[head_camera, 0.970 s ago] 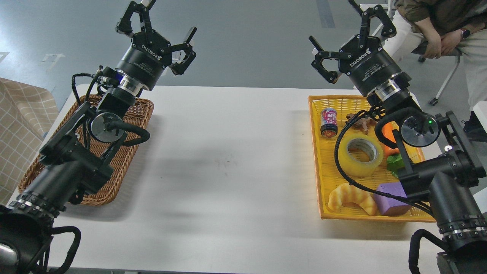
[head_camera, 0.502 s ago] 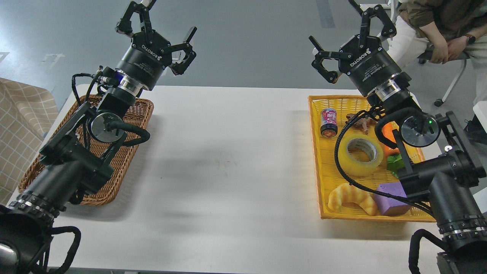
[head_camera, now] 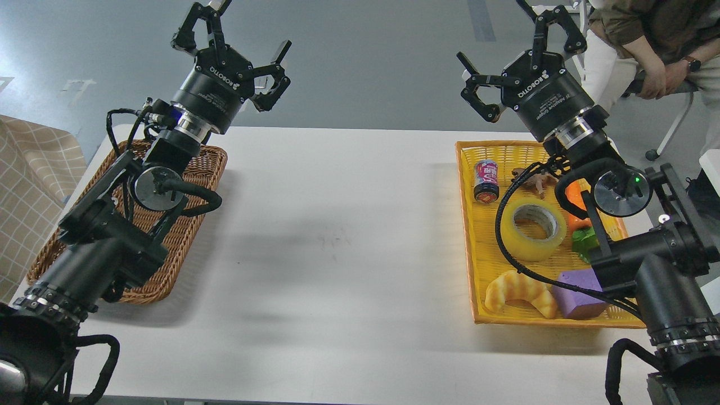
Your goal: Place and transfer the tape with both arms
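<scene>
Both arms parked high at the far edge of the white worktop [head_camera: 349, 236], nothing picked yet.

- Left end effector [head_camera: 233, 42]: fingers spread, empty, hanging above the far end of the brown wicker basket [head_camera: 197, 225].
- Right end effector [head_camera: 520, 53]: fingers spread, empty, above the far edge of the yellow woven plastic tray [head_camera: 478, 253].
- Wide roll of translucent yellow packing tape with grey cardboard core [head_camera: 531, 225]: lying flat mid-tray, hole up. Black cable loop [head_camera: 500, 236] off the right arm drapes across its left and near side.

Neighbours in the tray: small red-and-purple drink can [head_camera: 486, 180] on its side just beyond the roll, orange block [head_camera: 574, 214] and green block [head_camera: 585, 242] close on its right, yellow-brown croissant [head_camera: 520, 292] and purple foam block [head_camera: 579, 292] nearer the camera.

My read of the risks:
1. Cable snag. Right arm has to fold down onto the roll; the loop could catch it or drag it out of position.
2. Crowding. Wide-open fingers may clip the orange and green blocks or knock the can.
3. Roll is smooth and round; an off-centre outer pinch could let it squirt out. Rim-through-core looks safer.
4. Handover over bare worktop: if the left closes late or the right releases early, the roll drops and rolls off.
5. Seated person [head_camera: 647, 39] close behind the right arm; watch that swing.
</scene>
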Controlling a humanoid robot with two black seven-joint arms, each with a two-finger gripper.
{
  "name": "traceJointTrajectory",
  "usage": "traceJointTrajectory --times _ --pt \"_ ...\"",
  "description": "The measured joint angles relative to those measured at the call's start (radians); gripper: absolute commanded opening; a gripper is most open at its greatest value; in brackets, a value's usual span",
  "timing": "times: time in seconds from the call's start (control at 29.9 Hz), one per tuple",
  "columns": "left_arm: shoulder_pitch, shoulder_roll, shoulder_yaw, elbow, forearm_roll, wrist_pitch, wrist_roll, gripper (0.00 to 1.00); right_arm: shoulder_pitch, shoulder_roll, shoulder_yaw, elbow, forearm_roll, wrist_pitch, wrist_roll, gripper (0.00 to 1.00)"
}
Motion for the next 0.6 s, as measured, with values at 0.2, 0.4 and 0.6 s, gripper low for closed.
traceJointTrajectory --times 0.2,0.4,0.6 --pt "0.0 0.0 0.0 -0.001 0.0 0.0 0.0 0.98 -0.001 -0.001 0.0 0.0 0.0 0.0 0.0 1.0" --pt "-0.001 0.0 0.0 -0.001 0.0 0.0 0.0 0.98 0.0 -0.011 0.002 0.0 0.0 0.0 -0.001 1.0" --pt "-0.001 -0.001 0.001 -0.001 0.0 0.0 0.0 0.98 0.0 -0.012 0.002 0.0 0.0 0.0 -0.001 1.0"
